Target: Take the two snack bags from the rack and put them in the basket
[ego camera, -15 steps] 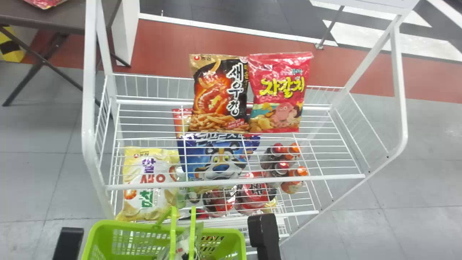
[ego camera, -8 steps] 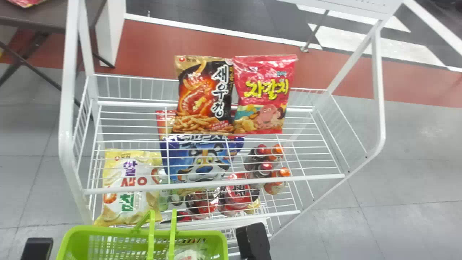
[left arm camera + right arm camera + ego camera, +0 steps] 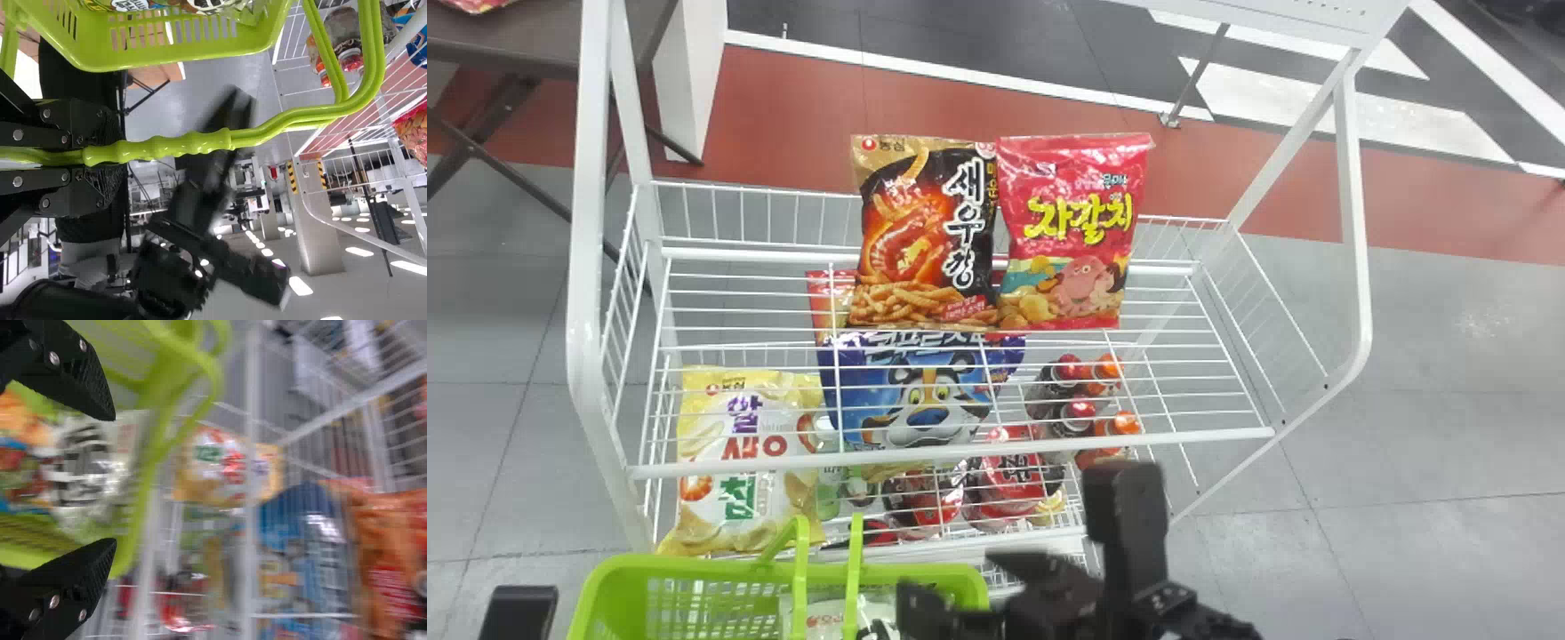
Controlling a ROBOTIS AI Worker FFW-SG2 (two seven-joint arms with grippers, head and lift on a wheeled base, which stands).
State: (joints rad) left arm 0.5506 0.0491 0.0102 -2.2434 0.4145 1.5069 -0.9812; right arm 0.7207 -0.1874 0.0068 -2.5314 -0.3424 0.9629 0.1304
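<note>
Two snack bags (image 3: 925, 236) (image 3: 1074, 231) stand ready: we should straddle one squarely with the right gripper (image 3: 114, 480), its fingers seemingly spread.

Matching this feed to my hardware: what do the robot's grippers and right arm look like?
Both are black with round silver screws. The left gripper has dark, rough-textured pads; the right gripper has wedge-shaped fingers with finely ridged inner faces. The right arm is black too, with blocky parts.

Glossy snack bags (image 3: 925, 236), (rather crinkly), smooth plastic basket (image 3: 694, 569)
</note>
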